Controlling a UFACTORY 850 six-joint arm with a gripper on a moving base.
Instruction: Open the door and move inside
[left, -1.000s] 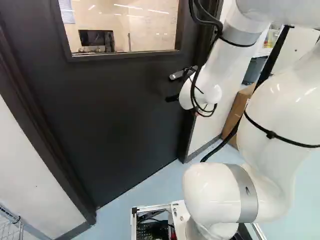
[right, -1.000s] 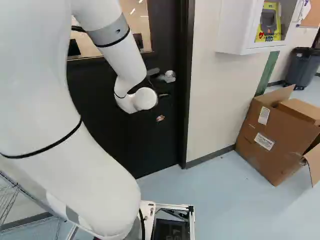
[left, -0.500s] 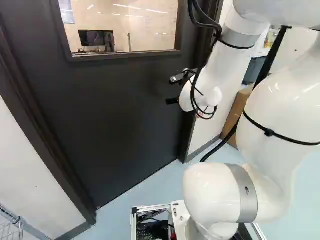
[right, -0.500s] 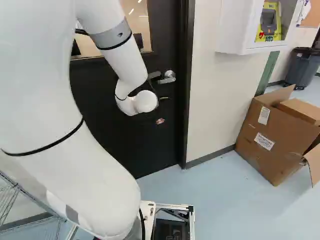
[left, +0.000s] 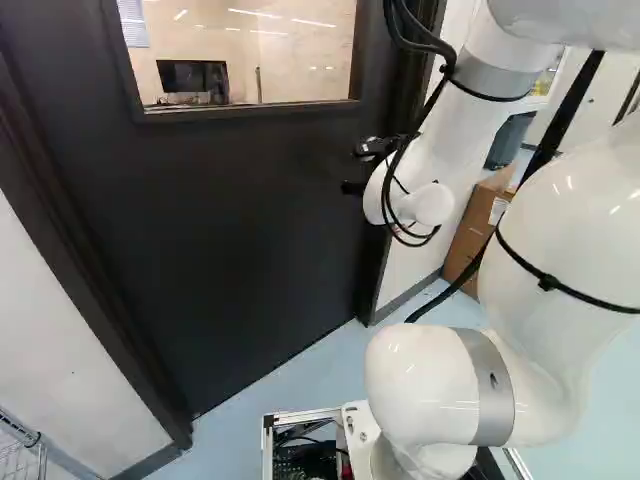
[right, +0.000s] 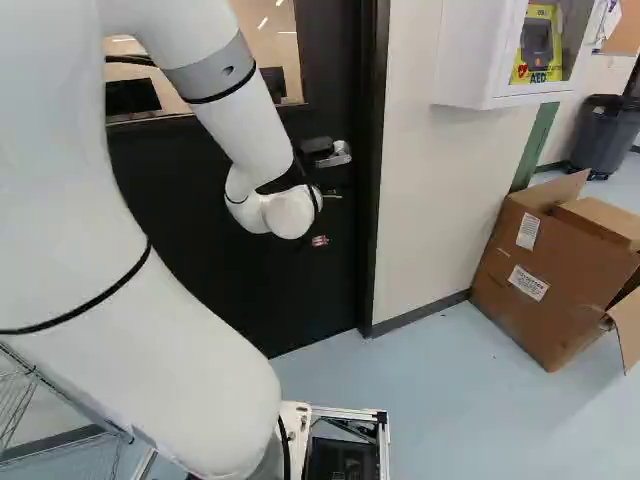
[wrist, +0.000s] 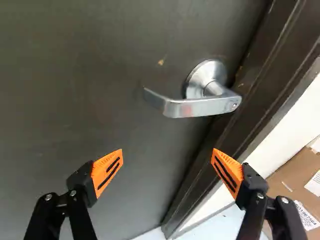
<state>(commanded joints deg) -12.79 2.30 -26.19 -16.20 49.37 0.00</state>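
Lever handle stood ungrasped

It projected from the shut door near its latch edge, beside the door frame. The gripper hung nearby, released, its fingers spread, probably to admit the lever crosswise. Beyond the frame, a cardboard box sat outside the doorway.

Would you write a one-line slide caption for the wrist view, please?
Gripper open and empty, facing the silver lever handle of the closed dark door, beside its frame.
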